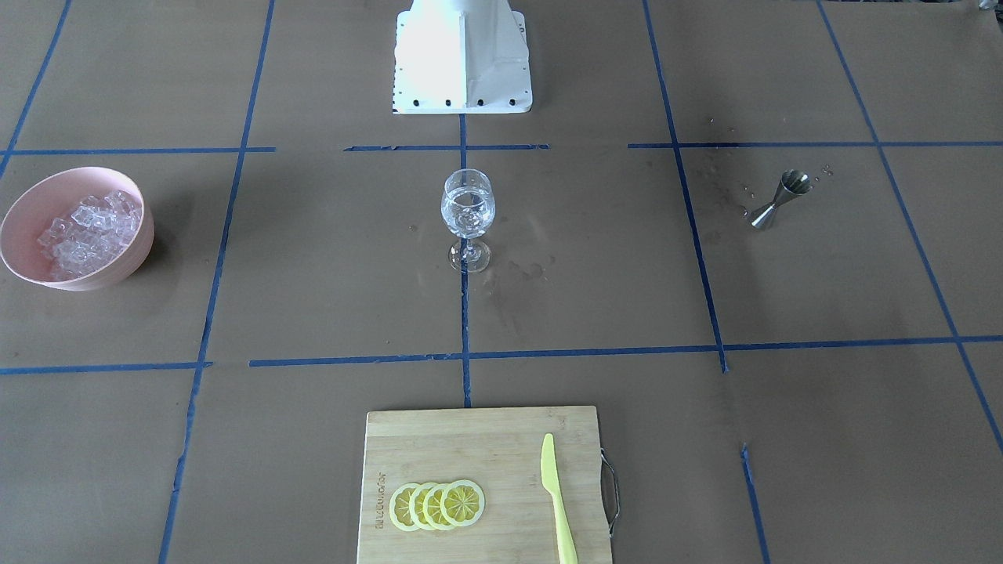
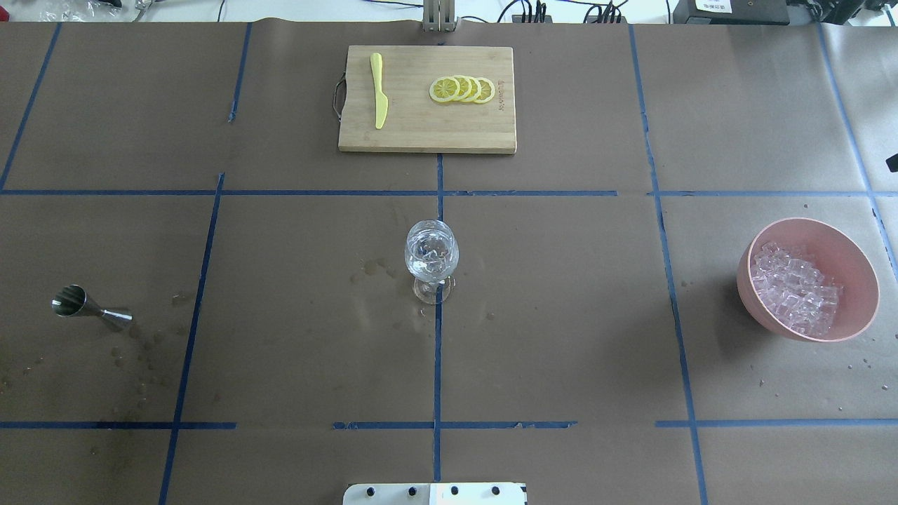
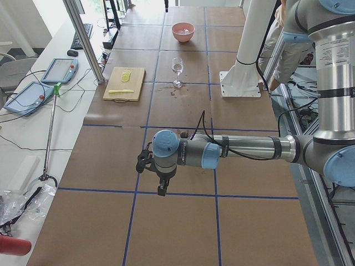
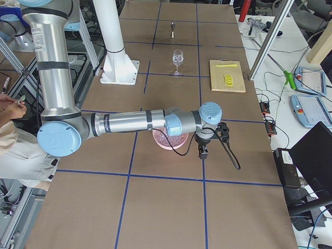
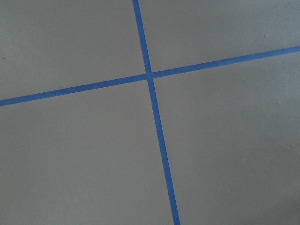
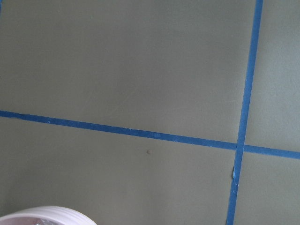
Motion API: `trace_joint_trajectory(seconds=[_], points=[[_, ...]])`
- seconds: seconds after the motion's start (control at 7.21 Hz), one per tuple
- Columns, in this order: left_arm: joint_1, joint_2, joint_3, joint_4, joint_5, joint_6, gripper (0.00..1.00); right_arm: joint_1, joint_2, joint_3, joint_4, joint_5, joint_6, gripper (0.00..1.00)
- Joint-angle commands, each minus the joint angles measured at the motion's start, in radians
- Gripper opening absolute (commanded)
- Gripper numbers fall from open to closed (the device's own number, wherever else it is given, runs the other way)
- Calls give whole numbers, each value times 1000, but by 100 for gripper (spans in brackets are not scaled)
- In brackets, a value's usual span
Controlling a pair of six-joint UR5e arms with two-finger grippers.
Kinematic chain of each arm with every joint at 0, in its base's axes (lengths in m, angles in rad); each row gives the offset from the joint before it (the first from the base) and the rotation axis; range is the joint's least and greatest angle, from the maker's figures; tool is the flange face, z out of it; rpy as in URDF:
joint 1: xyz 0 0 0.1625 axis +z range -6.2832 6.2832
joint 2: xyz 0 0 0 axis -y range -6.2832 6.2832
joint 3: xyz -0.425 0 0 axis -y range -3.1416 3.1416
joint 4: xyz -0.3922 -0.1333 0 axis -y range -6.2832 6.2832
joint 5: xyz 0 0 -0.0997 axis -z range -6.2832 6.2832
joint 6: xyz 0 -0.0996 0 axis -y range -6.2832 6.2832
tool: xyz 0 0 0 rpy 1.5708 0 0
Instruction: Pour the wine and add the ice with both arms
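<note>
A clear stemmed wine glass (image 1: 468, 207) stands mid-table, also in the overhead view (image 2: 431, 256). It holds a little clear wine (image 2: 430, 263) with a few glinting cubes in it. The ice (image 1: 86, 227) fills a pink bowl (image 1: 137, 254), shown at the right in the overhead view (image 2: 838, 245). My left gripper (image 3: 161, 188) hangs over bare table, far from the glass; I cannot tell if it is open. My right gripper (image 4: 202, 153) hangs just beyond the bowl (image 4: 168, 141); I cannot tell its state either.
A steel jigger (image 1: 780, 200) stands on the robot's left side among water spots. A bamboo cutting board (image 2: 421, 133) at the far edge carries lemon slices (image 2: 463, 89) and a yellow knife (image 2: 379, 91). The white base block (image 1: 462, 63) sits behind the glass.
</note>
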Motion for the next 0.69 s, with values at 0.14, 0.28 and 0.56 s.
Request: trace_joint_trajectory(seconds=[0.14,0.28,0.56], points=[[5,8,-4,-3,23,0,100,0,-4,39,0,14,156,100],[6,6,-5,-3,25,0,100,0,-5,39,0,14,156,100],[6,0,-11,-3,23,0,100,0,-5,43,1,14,156,100]])
